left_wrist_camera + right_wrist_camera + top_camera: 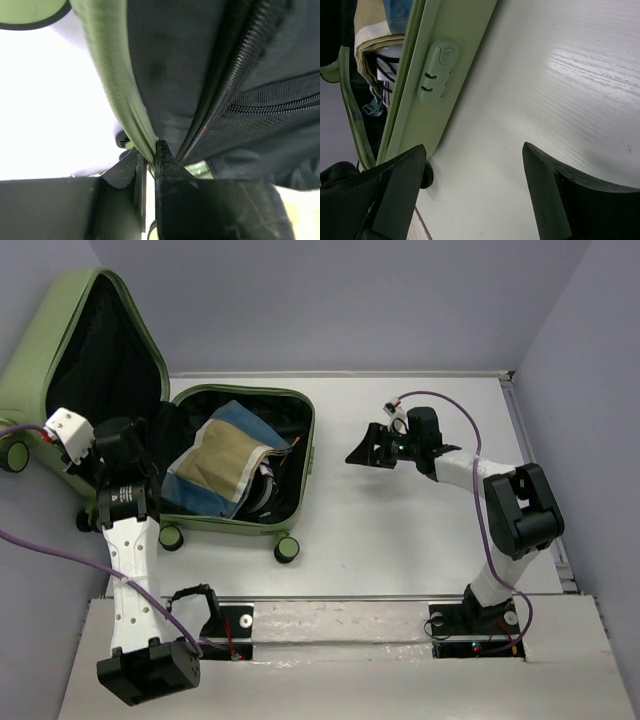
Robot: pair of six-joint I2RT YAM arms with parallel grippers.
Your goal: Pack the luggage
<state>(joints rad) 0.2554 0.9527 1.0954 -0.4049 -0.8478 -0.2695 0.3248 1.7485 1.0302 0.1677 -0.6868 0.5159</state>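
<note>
The light-green luggage [40,360] lies open at the left of the table, its lid tilted up with the black lining showing. Its base [308,455] holds a folded beige and blue garment [225,465]. My left gripper [140,445] is at the lid's lower edge. In the left wrist view the left gripper [150,155] is shut on the lid's green rim [115,75], beside the black lining [175,60] and its zipper [240,60]. My right gripper [372,450] is open and empty, low over the table just right of the base. In the right wrist view the right gripper [472,150] faces the base's side wall [455,30].
The base's green-and-black wheels [287,548] stick out towards the arms, and one wheel [426,175] is close to my right gripper's finger. A small lock panel [437,70] sits on the side wall. White table [400,540] stretches right of the suitcase, with walls behind and at both sides.
</note>
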